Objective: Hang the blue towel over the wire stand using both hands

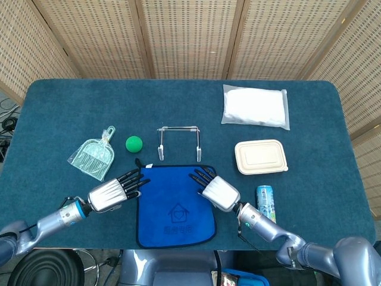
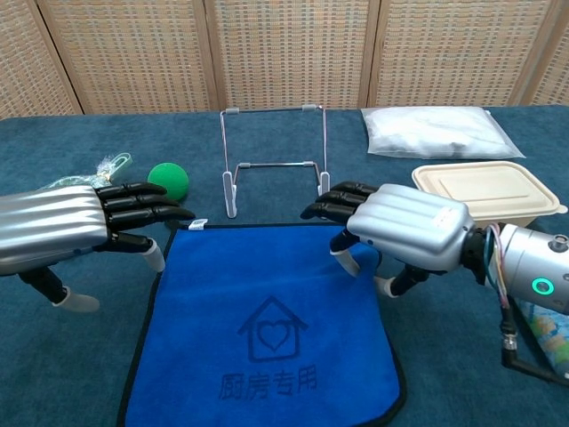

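the flat blue microfibre towel with a house logo (image 1: 174, 205) lies spread on the dark teal tabletop (image 1: 59, 113), at 6 o'clock of the thin wire stand with two upright legs (image 1: 178, 142), not yet lifted. the left hand (image 1: 113, 192) hovers at the towel's 9 o'clock edge near the far left corner, fingers spread and straight, holding nothing. the right hand (image 1: 215, 189) sits over the far right corner at about 2 o'clock, fingers apart and slightly curled, nothing pinched as far as the frames show.

risks, judged: the towel is flat on a carpet-like top, so fingers could slide over the hem and miss it. uneven grips could lift it skewed and bunch it. the stand looks light, so a dragged towel or a knuckle could tip it. the small green ball (image 1: 134, 143) and pale green plastic dustpan in a clear bag (image 1: 94, 158) lie near the left hand's path.
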Available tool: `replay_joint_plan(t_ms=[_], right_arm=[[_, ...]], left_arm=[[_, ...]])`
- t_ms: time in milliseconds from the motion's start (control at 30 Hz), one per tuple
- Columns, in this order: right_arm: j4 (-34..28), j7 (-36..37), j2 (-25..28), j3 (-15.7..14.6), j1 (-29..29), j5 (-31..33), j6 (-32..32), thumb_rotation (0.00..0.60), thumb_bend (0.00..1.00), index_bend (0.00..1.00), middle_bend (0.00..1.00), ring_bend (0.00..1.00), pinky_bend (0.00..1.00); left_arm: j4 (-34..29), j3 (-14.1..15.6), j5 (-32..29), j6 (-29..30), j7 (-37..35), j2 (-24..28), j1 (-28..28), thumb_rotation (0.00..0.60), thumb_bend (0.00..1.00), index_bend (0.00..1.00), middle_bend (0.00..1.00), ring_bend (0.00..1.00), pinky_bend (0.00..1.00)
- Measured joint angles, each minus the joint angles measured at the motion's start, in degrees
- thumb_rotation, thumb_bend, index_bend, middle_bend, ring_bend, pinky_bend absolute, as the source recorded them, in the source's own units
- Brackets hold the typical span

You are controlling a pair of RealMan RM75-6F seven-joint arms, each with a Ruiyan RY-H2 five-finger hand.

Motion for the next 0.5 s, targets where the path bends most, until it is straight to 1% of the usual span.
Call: replay_joint_plan(t_ms=[167, 500], right_arm=[[0.1, 0.1, -0.2, 0.0, 0.0, 0.0, 0.2, 0.600, 0.59, 0.64, 0.09, 0.00, 0.00], [-0.1, -0.1, 0.0, -0.3, 0.0, -0.1, 0.1, 0.600, 0.59, 0.64, 0.09, 0.00, 0.00]], left_arm=[[3.1, 1.2, -0.6, 0.1, -1.0, -3.0, -1.2, 0.600, 0.06, 0.34, 0.00, 0.00, 0.00], [7.1, 1.9, -3.0, 1.4, -2.9, -7.5, -2.6, 0.600, 0.06, 0.34, 0.00, 0.00, 0.00]])
